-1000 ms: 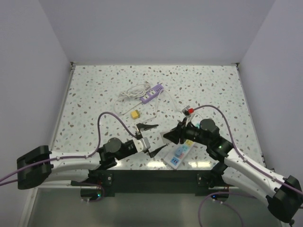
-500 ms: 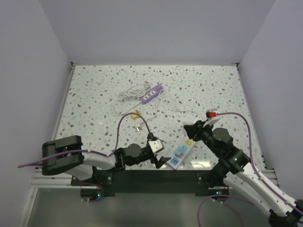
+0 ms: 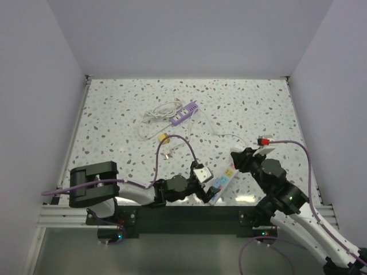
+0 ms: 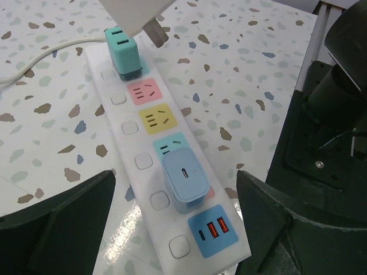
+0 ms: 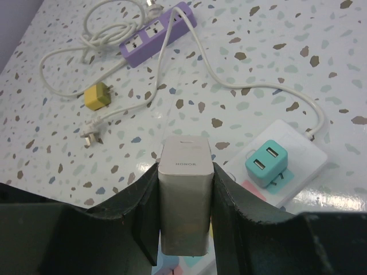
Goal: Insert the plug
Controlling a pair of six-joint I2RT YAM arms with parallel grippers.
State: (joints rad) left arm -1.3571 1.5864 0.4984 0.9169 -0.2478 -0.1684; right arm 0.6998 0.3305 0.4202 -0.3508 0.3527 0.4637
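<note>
Right gripper (image 5: pixel 184 192), clamped on the white charger (image 5: pixel 184 166) above the power strip (image 4: pixel 136 144) by the near edge of the table (image 3: pixel 114 109), could jab its prongs (image 4: pixel 156 33) (they look skewed to the free pink socket (image 4: pixel 145 91)) against plastic and skid the strip, since the wide-open left gripper (image 4: pixel 172 217) merely straddles it.

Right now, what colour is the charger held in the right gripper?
The charger is white; right wrist view shows it best.

You've got a glossy white plastic power strip (image 4: pixel 137 146) on a smooth, shiny speckled tabletop (image 4: pixel 241 86); your charger (image 5: pixel 184 195) looks matt plastic.
</note>
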